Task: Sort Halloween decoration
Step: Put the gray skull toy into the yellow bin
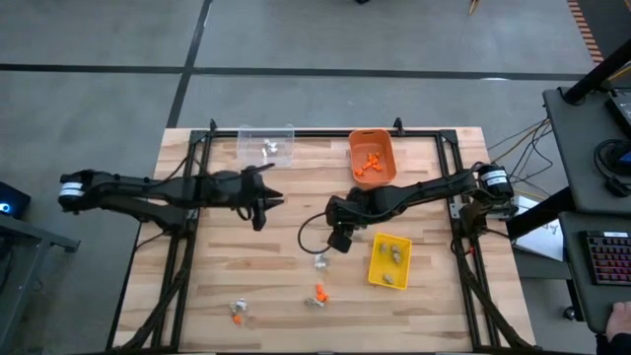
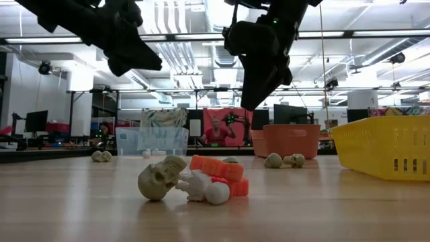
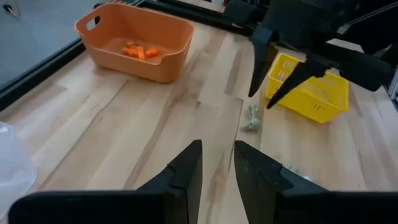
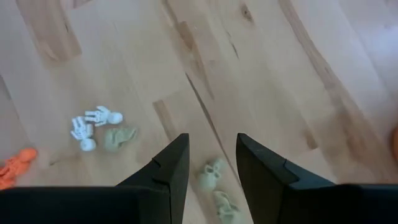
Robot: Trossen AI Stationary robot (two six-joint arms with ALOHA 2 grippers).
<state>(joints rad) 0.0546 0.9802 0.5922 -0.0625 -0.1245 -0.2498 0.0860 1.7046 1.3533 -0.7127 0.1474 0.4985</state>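
Clearly the likeliest slip lies with the right claw [image 1: 338,240], which hangs above the pale wooden worktop [image 1: 197,296] with its dark fingers parted and nothing between them. In its own wrist view two tiny tan-grey skull trinkets [image 4: 214,176] lie directly beyond the gap, touching or nearly touching each other. I judge that a descent here could pinch both together, or nudge one aside with a fingertip, because they sit so close.

The left claw [image 1: 260,202] hovers near the clear plastic bin [image 1: 266,144], fingers slightly apart and, as far as its wrist view shows, empty.

A second risk: in the low view a tan-grey skull [image 2: 160,179], a white skeleton figure [image 2: 205,189] and an orange skeleton piece [image 2: 216,168] lie in a touching heap, so a grab there may lift the wrong colour.

Counts from above: three bins, namely the clear one, an orange plastic bin [image 1: 372,158] and a yellow slotted basket [image 1: 388,261]. Three loose clusters of trinkets remain on the boards, below the right claw [image 1: 320,262], further toward the front edge [image 1: 316,295], and at the front left [image 1: 239,312]. Orange pieces [image 1: 369,163] are in the orange bin, pale ones in the clear bin, tan ones in the yellow; exact numbers I cannot tell.
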